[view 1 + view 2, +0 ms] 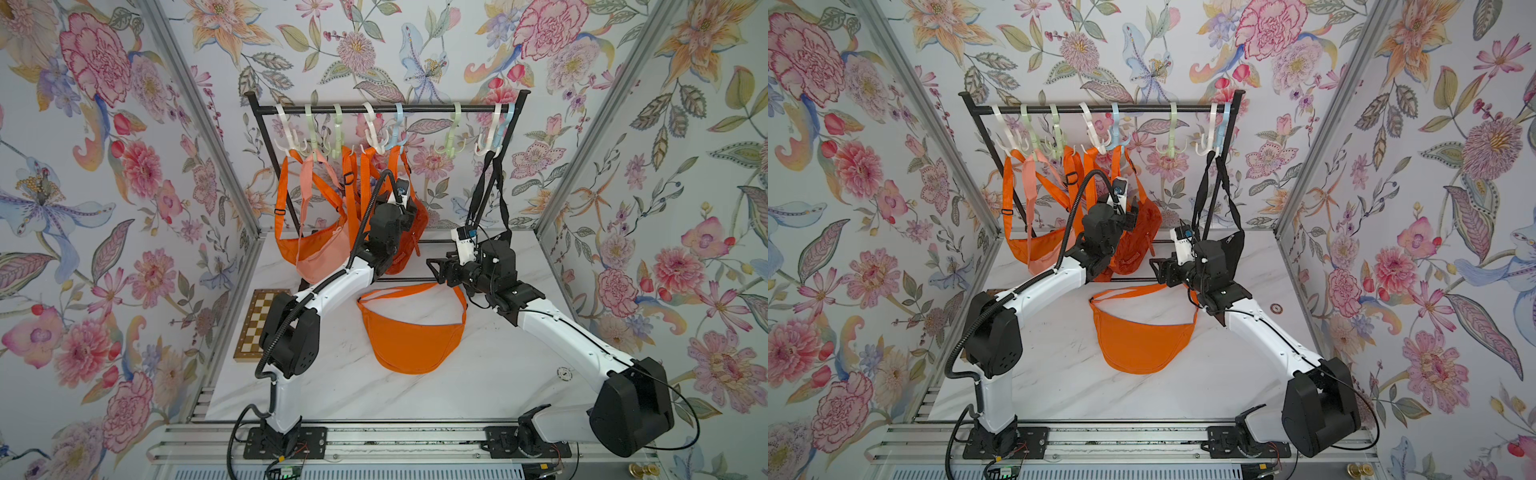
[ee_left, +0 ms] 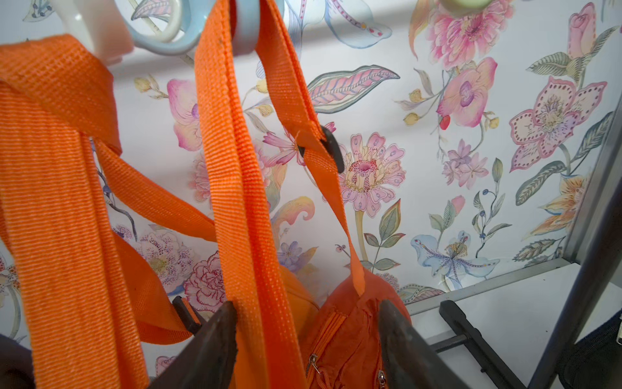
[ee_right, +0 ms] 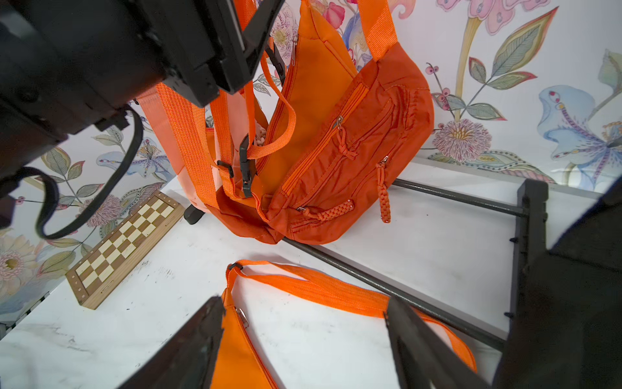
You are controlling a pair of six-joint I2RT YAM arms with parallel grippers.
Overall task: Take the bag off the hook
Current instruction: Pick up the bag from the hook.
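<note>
A dark orange bag hangs by its orange strap from a light-blue hook on the black rack rail. My left gripper is raised in front of this bag and stands open. The strap runs down between its fingers, close against one finger, with the bag's zipped body behind. My right gripper is open, well above a second orange bag lying flat on the table, holding nothing. In both top views the right gripper points toward the hanging bags.
More bags hang to the left: a pale pink one and an orange one. A black bag hangs at the rack's right end behind my right arm. A chessboard lies by the left wall. The rack's base bar crosses the table.
</note>
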